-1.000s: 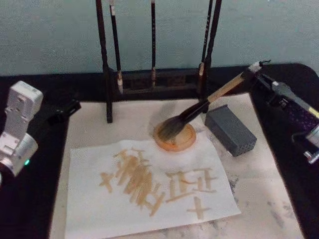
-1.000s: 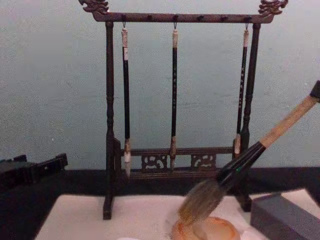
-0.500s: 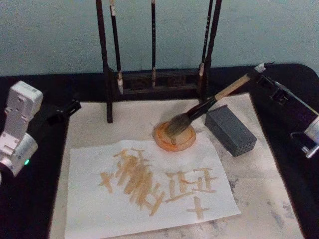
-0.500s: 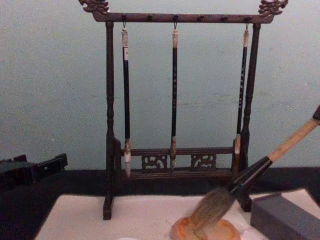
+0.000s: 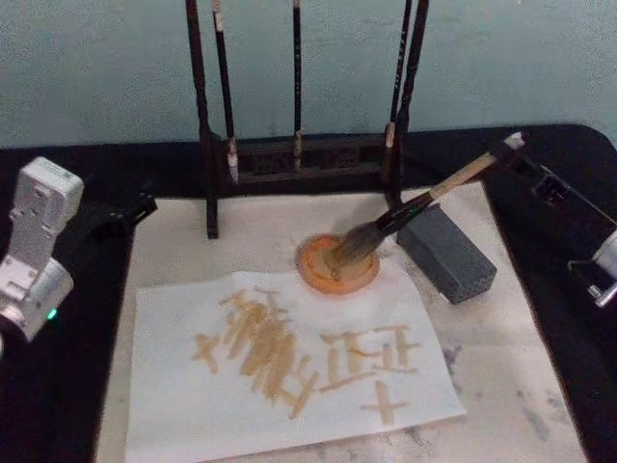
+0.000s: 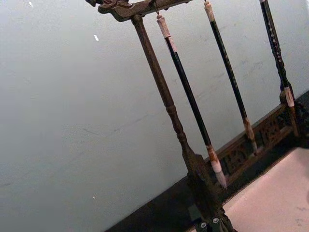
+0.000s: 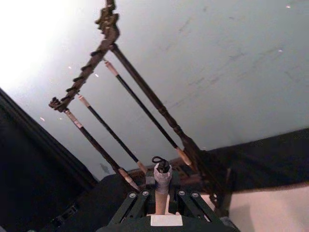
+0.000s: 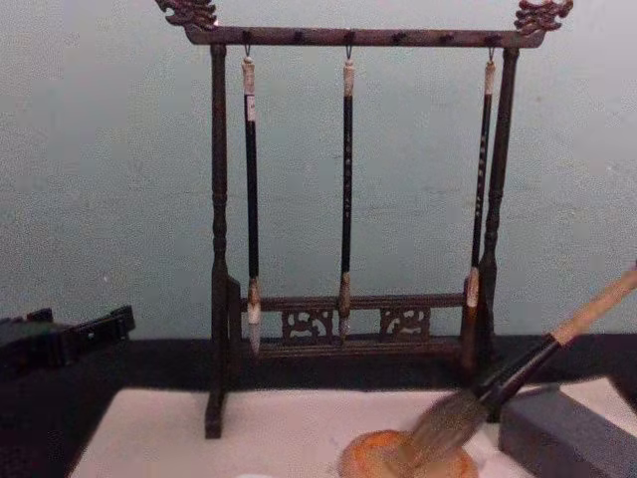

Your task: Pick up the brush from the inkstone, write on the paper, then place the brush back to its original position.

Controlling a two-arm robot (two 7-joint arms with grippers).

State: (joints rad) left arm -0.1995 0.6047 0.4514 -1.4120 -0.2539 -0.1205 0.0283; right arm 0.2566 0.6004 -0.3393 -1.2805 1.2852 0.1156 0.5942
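The brush (image 5: pixel 405 214) leans with its bushy tuft resting in the round orange inkstone (image 5: pixel 313 268). Its tan handle slopes up to the right over a grey block (image 5: pixel 445 253). My right gripper (image 5: pixel 519 154) is shut on the handle's top end. In the right wrist view the handle (image 7: pixel 161 191) sits between the fingers of the right gripper (image 7: pixel 161 203). The chest view shows the tuft (image 8: pixel 443 428) on the inkstone (image 8: pixel 363 460). The paper (image 5: pixel 174 405) lies in front of the inkstone, covered with tan strokes. My left gripper (image 5: pixel 123 215) is parked at the table's left.
A dark wooden brush stand (image 5: pixel 207 145) with three slim hanging brushes (image 8: pixel 346 189) stands behind the inkstone. A pale mat (image 5: pixel 501 386) lies under the paper. The table beyond it is black.
The brush has dropped lower and shifted right, and its tuft now lies flatter in the inkstone. The right gripper went down and to the right with it. The left arm stayed still.
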